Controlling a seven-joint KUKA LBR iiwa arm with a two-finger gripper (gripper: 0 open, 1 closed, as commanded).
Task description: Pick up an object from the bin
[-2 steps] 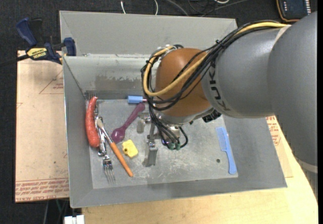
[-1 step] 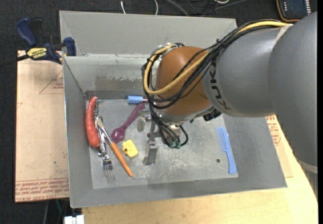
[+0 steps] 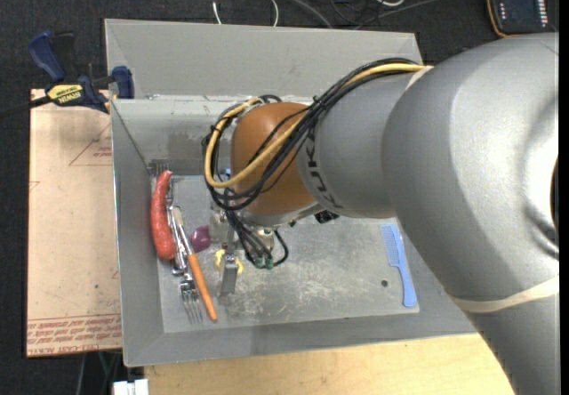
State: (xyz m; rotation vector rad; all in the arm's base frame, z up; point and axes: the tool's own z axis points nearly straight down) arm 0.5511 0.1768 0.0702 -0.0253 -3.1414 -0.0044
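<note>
My gripper (image 3: 230,267) hangs low over the left half of the bin floor, under the arm's orange cover. Just left of it lies a thin orange stick (image 3: 203,288), running diagonally toward the front wall. A small purple thing (image 3: 200,238) sits a little up and left of the gripper. Metal forks (image 3: 183,253) lie along the left side, one with its tines toward the front, another toward the back. A long red sausage-shaped thing (image 3: 161,217) rests against the left wall. A small yellow thing shows at the gripper's fingers.
A blue comb (image 3: 399,264) lies on the floor at the bin's right side, far from the gripper. The arm and its cables cover the back and middle of the bin. Bare floor shows between the gripper and the comb.
</note>
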